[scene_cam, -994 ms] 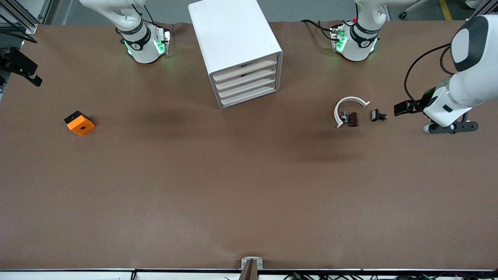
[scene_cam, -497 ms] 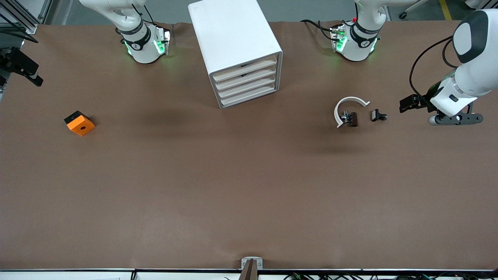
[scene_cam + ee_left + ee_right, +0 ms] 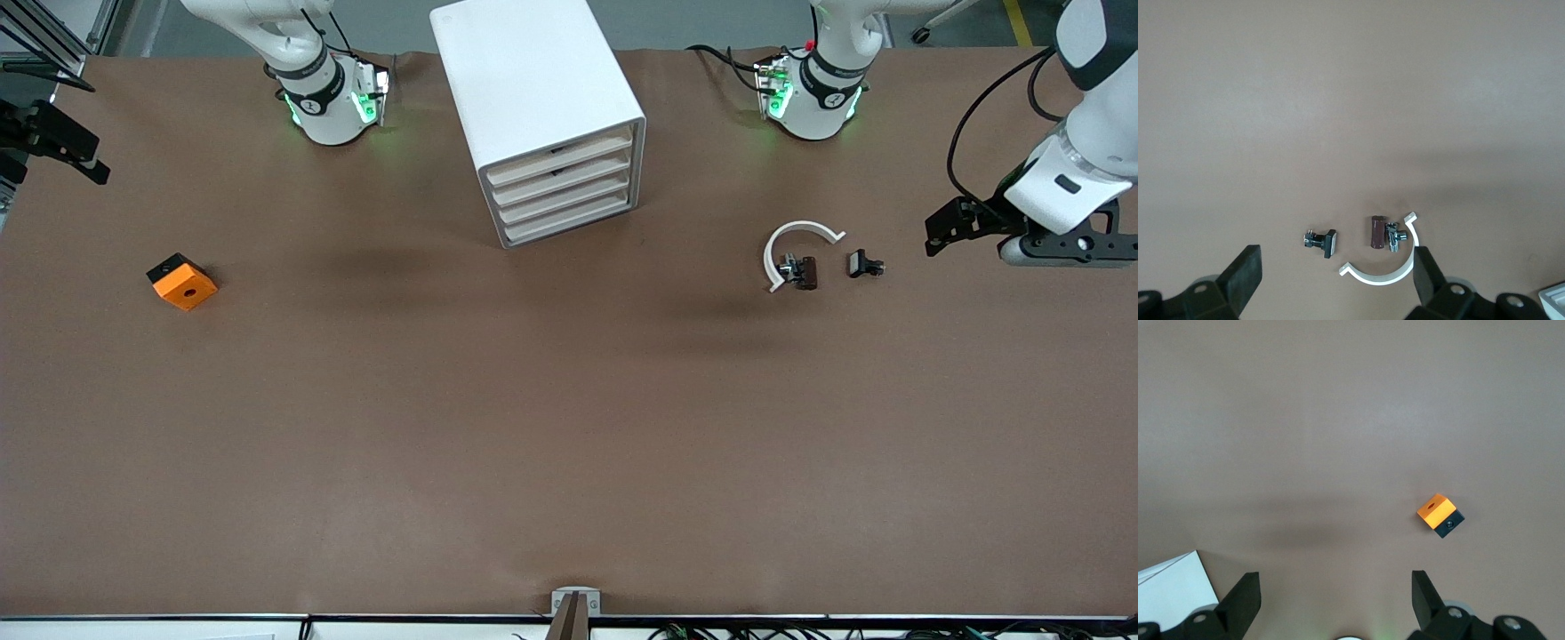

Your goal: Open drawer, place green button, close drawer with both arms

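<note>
The cabinet [image 3: 542, 116] sits top centre of the front view; its lowest drawer [image 3: 569, 221] is closed. No green-capped button can be made out. The left gripper [image 3: 1331, 280] hangs released over the table at the right edge, near 2 small dark parts [image 3: 831, 267] and a white arc [image 3: 794, 249]. The right gripper [image 3: 1331, 600], also released, waits at the upper left edge.

The bench [image 3: 569, 427] is bare across its whole wide strip nearest the front camera, so a gripper can pass there. The white cabinet [image 3: 533, 107] stands tall between the two arm bases. A white arc [image 3: 794, 242] and two small dark parts [image 3: 865, 264] lie close together toward the left arm's end. An orange block [image 3: 182, 282] sits alone toward the right arm's end.
</note>
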### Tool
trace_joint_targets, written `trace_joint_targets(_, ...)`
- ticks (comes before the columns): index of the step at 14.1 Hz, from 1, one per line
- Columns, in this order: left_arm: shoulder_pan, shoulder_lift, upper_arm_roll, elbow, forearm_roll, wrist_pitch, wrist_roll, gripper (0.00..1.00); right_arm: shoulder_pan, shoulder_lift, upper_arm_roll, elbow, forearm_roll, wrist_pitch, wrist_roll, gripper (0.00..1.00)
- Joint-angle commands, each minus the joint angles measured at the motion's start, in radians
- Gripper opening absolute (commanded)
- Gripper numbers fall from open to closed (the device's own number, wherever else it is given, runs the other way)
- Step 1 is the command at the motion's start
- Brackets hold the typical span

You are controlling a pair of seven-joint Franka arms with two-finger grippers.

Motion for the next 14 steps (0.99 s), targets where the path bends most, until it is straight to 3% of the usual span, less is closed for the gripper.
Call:
trace_joint_targets(1,0.001,-0.002,-0.005,0.093,0.013,-0.084,-0.007,1.00,0.004,-0.009,0.000,0.003,-0.004,-0.045,0.000,1.00)
trace_joint_targets(7,0.001,-0.002,-0.007,0.173,0.013,-0.184,0.000,1.00,0.002,-0.010,0.001,0.004,-0.018,-0.091,0.003,1.00)
trace_joint_targets(14,-0.001,-0.004,-0.007,0.179,0.001,-0.233,-0.010,1.00,0.008,-0.001,0.013,-0.003,-0.044,-0.083,0.003,1.00)
